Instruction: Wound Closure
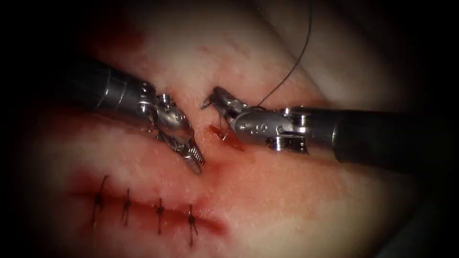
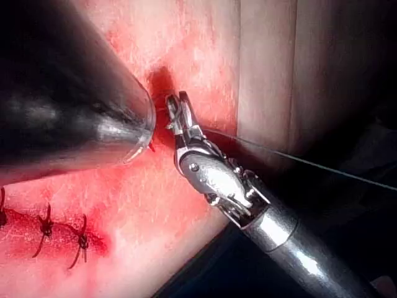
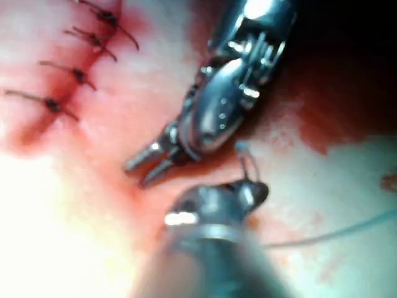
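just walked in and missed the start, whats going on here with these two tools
Two needle drivers are at work over a cut in the tissue. The right tool holds the curved needle in its jaws, with the needle's lower end at the red opening of the cut. The thread trails up and away from that tool. The left tool sits just left of the cut with its jaws slightly apart, holding nothing. Further down, another cut is already closed with four knotted stitches.

Narrow gap between left tool [image 1: 191,155] and right tool [image 1: 213,99]
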You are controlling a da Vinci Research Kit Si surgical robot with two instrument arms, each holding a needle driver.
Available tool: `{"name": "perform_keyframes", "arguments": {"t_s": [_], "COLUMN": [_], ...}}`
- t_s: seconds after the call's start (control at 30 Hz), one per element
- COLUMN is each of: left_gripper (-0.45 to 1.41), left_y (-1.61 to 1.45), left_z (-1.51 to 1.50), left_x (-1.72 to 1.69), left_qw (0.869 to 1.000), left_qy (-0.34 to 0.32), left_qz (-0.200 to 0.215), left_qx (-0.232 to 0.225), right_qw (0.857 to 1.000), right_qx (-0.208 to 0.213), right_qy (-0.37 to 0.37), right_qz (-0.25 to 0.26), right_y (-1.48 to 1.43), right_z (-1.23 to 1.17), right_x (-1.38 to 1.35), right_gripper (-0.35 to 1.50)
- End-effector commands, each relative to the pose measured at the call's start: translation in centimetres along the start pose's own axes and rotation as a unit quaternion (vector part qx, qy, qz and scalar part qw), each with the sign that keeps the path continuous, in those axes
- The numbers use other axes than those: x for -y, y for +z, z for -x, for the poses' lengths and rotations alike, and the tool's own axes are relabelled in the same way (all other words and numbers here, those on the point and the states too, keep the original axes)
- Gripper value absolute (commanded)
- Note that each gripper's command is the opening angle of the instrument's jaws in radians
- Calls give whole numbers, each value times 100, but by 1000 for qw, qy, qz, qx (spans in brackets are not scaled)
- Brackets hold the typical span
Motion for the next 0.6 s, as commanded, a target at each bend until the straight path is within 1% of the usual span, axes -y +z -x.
{"name": "perform_keyframes", "arguments": {"t_s": [0.03,0.13,0.3,0.37,0.53,0.6], "left_gripper": [24,24,24,24,23,23], "left_y": [6,5,3,3,3,3], "left_z": [-2,-1,2,2,4,4], "left_x": [5,9,12,12,12,11], "left_qw": [1000,1000,1000,1000,1000,1000], "left_qy": [1,-1,1,1,1,1], "left_qz": [2,2,1,-1,-1,-1], "left_qx": [-2,-2,-3,-4,-3,-3], "right_qw": [1000,999,995,988,980,979], "right_qx": [0,0,-6,-17,-21,-22], "right_qy": [16,36,95,151,198,201], "right_qz": [-4,-6,-8,-5,-4,-5], "right_y": [3,0,-8,-13,-15,-16], "right_z": [3,6,15,19,21,22], "right_x": [3,0,-8,-12,-13,-15], "right_gripper": [-35,-35,-35,-35,-35,-35]}}
